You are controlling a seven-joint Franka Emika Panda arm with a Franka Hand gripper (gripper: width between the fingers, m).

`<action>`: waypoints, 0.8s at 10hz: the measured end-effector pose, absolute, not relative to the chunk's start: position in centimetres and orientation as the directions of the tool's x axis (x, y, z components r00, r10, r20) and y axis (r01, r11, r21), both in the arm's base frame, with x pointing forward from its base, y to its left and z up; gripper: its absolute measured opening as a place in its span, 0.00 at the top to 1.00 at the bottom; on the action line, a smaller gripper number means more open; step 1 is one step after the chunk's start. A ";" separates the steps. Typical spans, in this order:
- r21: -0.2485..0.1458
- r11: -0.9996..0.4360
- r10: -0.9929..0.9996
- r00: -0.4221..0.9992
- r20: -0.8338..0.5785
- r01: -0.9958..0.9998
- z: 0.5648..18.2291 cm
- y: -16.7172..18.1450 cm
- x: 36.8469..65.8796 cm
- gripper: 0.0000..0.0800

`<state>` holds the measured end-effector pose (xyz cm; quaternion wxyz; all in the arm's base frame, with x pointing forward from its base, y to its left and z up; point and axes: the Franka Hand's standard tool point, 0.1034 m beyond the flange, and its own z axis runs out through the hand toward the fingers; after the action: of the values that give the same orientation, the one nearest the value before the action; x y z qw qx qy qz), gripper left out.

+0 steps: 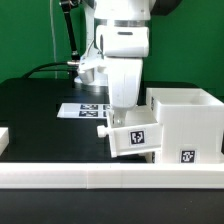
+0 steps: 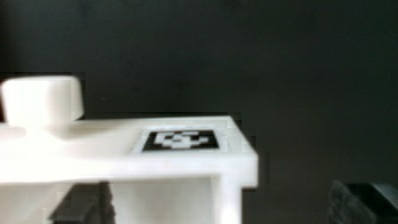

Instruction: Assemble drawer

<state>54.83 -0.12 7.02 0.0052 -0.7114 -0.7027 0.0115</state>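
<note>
One small tray [image 1: 133, 136] sits at gripper [image 1: 124, 112], touching cube housing [image 1: 185, 122]; jaws open, whether still opening can't tell.

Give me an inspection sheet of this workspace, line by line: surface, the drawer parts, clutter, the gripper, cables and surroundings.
Surface: black table, bordered by a long low white wall along the near edge.
Job's things: white cube housing at the exterior view's right; a small tagged tray at its open side, partly in.
Clutter: another white piece at the exterior view's left edge; the marker board lies flat behind.
Gripper: the gripper is down over the tray; jaws open, so the tray is not held; whether they are still opening cannot be told.
Cables: a dark cable runs along the table's far edge.
Surroundings: green backdrop behind.
</note>
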 end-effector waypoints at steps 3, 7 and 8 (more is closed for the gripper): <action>-0.014 -0.027 0.999 0.027 -0.018 1.000 8.9 0.4 55.2 0.19; 0.011 -0.011 0.999 0.012 -0.039 1.000 12.3 -4.0 56.7 0.19; 0.015 -0.007 0.999 0.007 -0.039 1.000 12.4 -5.0 57.0 0.19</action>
<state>57.02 -4.96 12.41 -0.0193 -0.7094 -0.7045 0.0085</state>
